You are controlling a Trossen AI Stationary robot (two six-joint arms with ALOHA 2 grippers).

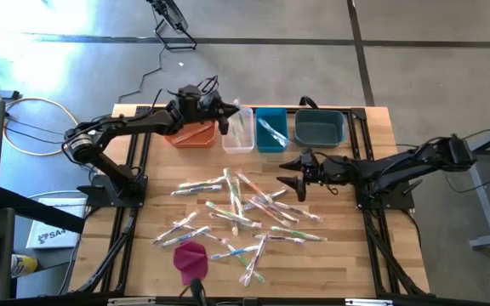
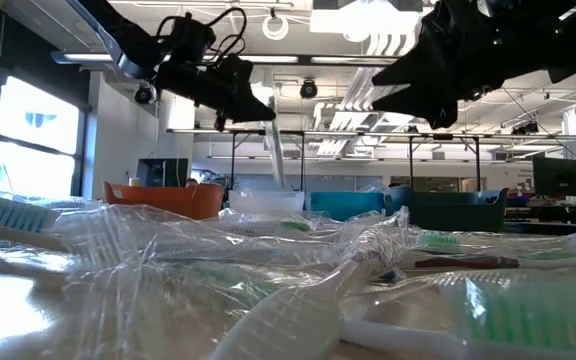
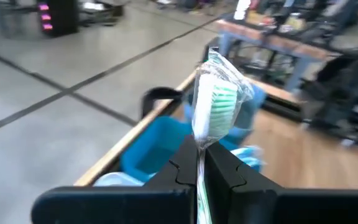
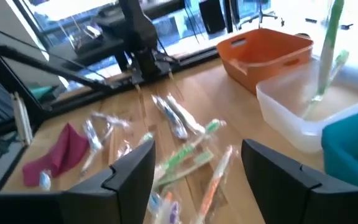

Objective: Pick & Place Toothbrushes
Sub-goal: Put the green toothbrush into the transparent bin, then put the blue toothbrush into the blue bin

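The left pincer is clamped on a wrapped toothbrush with green bristles, holding it in the air over the row of bins at the far edge of the bench. From above it sits about over the clear bin, between the orange bin and the blue bin; a dark bin ends the row. The low view shows the brush hanging nearly straight down from the shut fingers toward the clear bin.

The right pincer hovers with its fingers apart and empty above the far side of the loose pile of toothbrushes, which lies spread across the middle of the bench. A magenta cloth rests at the near edge.

Risks, as I judge them: the held brush is gripped near one end in slick wrapper, so it could swing or slip, and if let go off-centre it may strike the rim and land outside or in a neighbouring bin. The pile is tangled and overlapping, so the right pincer may catch two wrappers at once, or pinch only film and drag others along. The two arms work close together near the bins and could brush each other.
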